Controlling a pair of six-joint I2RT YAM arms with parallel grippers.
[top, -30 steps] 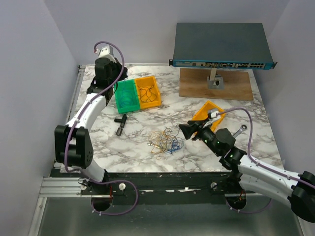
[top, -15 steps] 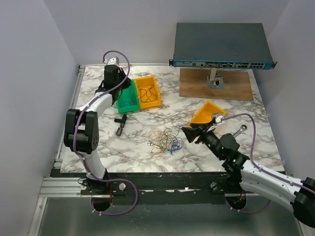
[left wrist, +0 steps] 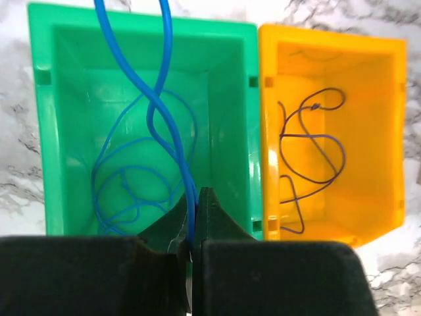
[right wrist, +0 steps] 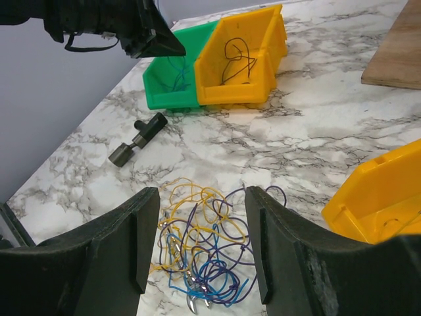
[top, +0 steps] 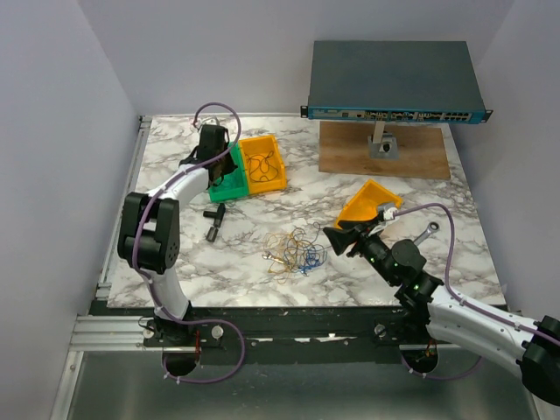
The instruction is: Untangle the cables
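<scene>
Over the green bin (left wrist: 41, 112), the left hand (left wrist: 195, 220) pinches a blue cable (left wrist: 158, 108) looping inside. The adjoining yellow bin (left wrist: 396, 131) holds a dark cable (left wrist: 343, 155). On the table (top: 227, 267), tangled cables (top: 296, 249) lie before the released right hand (right wrist: 200, 197).

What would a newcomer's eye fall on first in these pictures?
A tangled heap of thin blue, yellow and dark cables lies on the white marble table, the open right gripper beside it. Far left, the left gripper pinches a blue cable above the green plastic bin.
</scene>
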